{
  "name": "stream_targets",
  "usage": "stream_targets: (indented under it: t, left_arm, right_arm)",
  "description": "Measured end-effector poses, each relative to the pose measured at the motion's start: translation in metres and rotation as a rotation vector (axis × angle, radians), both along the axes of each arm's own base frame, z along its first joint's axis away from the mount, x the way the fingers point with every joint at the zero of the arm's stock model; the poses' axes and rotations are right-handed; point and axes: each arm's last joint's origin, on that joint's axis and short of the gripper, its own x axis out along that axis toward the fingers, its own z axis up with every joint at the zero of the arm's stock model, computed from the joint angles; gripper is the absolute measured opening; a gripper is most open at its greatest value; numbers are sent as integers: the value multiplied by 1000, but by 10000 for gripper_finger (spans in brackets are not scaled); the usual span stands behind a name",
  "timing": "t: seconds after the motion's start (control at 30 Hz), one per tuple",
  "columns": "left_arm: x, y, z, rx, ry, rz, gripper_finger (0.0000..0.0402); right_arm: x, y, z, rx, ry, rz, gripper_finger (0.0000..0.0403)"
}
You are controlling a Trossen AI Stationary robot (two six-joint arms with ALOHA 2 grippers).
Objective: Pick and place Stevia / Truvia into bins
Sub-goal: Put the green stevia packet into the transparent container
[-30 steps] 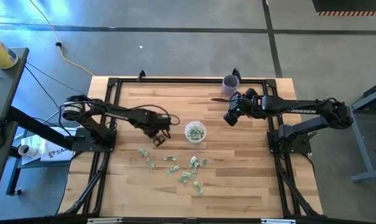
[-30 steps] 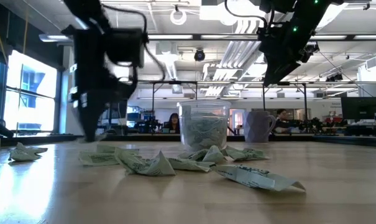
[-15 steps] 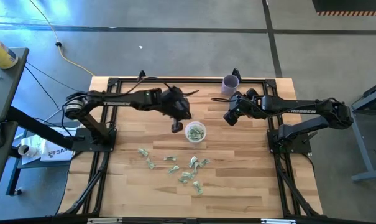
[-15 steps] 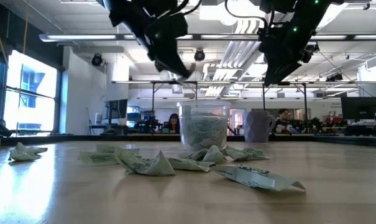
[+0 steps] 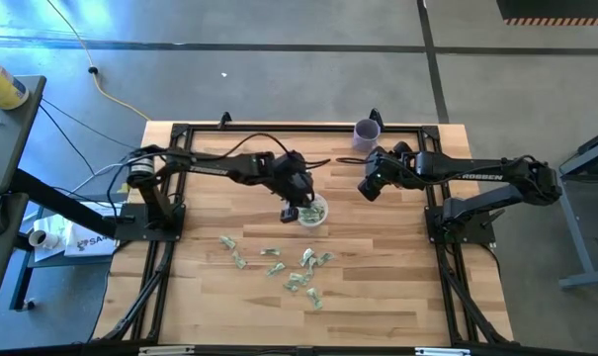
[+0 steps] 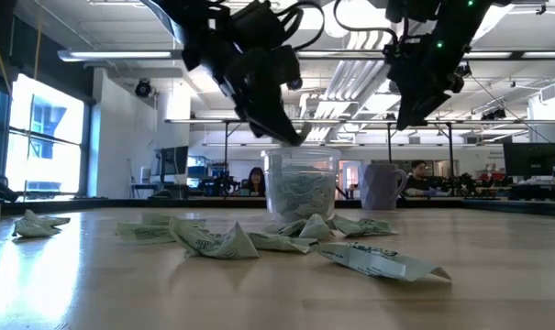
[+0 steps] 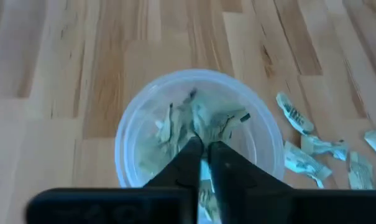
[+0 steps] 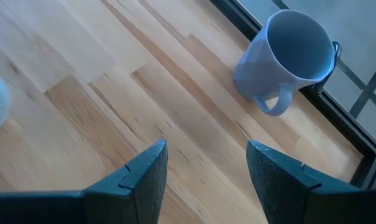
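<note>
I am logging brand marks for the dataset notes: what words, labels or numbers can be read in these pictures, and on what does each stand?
"TROSSEN", partly legible, on the right arm.
White lettering on the left arm: too small to read.
Green print on the packets: blurred, unreadable.
Red letters on a white sheet left of the table: cut off, unreadable.

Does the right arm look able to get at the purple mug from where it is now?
Probably yes. The right gripper hangs open above bare table with the purple mug just ahead of it, and nothing stands between them. The left gripper is busy over the clear cup.
</note>
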Motion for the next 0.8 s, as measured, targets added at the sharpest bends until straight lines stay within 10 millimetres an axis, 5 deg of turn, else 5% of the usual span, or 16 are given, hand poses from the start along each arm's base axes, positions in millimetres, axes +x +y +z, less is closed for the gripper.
stream_targets:
  t: [0.33, 0.63, 0.8]
  left_arm:
    - [-8, 0, 1, 53, 82, 68, 205]
    - [-91, -16, 44, 89, 479, 87, 208]
    - [-133, -47, 34, 53, 562, -89, 176]
  right_arm:
    - [-1, 0, 0, 1, 10, 0, 209]
    - [-1, 0, 0, -10, 18, 0, 209]
    - [0, -1, 0, -26, 26, 30, 209]
